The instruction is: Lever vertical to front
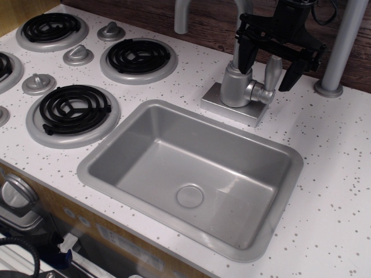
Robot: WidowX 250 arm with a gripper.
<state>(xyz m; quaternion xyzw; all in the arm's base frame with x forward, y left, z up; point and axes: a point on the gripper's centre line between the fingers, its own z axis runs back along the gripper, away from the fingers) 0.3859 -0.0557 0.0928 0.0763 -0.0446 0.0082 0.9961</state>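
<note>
The lever is a small silver-grey paddle standing upright on a short side stub at the right of the faucet base. My black gripper hangs over it from the top right, open. One finger is left of the paddle, in front of the faucet column, and the other finger is right of it. The paddle stands in the gap between them; I cannot tell whether either finger touches it. The curved spout rises out of the frame.
A silver sink lies in front of the faucet. Stove burners and conical knobs fill the left. A grey post stands at the right behind the gripper. A wooden wall is at the back.
</note>
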